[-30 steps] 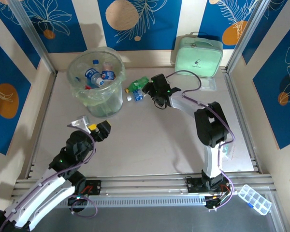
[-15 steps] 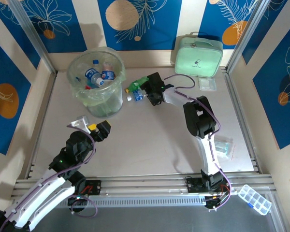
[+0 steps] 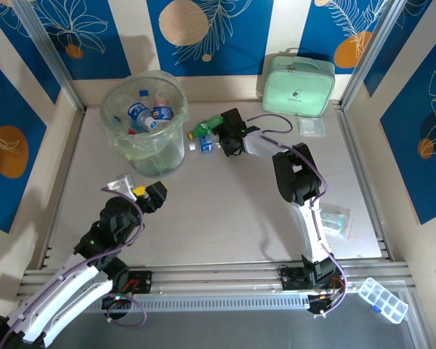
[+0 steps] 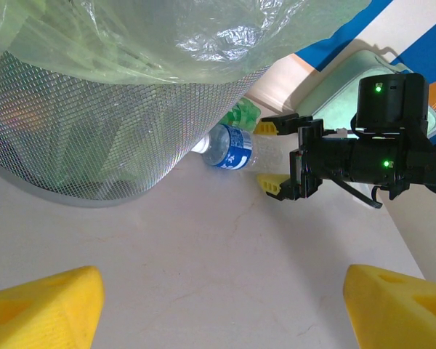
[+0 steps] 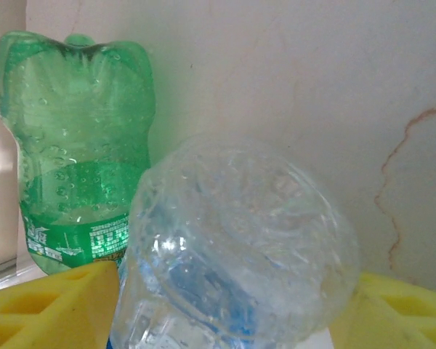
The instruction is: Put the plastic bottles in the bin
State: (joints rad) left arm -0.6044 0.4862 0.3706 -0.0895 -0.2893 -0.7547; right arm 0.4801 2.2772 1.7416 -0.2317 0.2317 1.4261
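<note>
Blue walls with leaf pictures stand around a pale table (image 3: 225, 218). Near the far left corner stands the bin (image 3: 176, 142), a round see-through tub with a pale green bag in it, and other bottles (image 3: 149, 113) lie inside. Just to the right of the bin a clear bottle (image 3: 206, 145) with a blue label lies flat on the table. Its long side runs left to right, with the white cap pointing at the foot of the bin and the bottom end pointing away from it. The right gripper (image 3: 221, 141) reaches in from the right, and its yellow fingers (image 5: 51, 305) stand on both sides of the clear bottle's bottom end, so it is closing on that bottle down on the table. A green bottle (image 3: 207, 127) lies on its side just behind the clear one, on the far side, very close to it. The bin's tall wall rises right next to the cap. The left gripper (image 3: 142, 190) sits nearer the front, well apart from the bottles, with its fingers spread wide and nothing between them. A mint green case (image 3: 298, 85) stands at the back wall, and a small clear box (image 3: 312, 126) lies in front of it.
</note>
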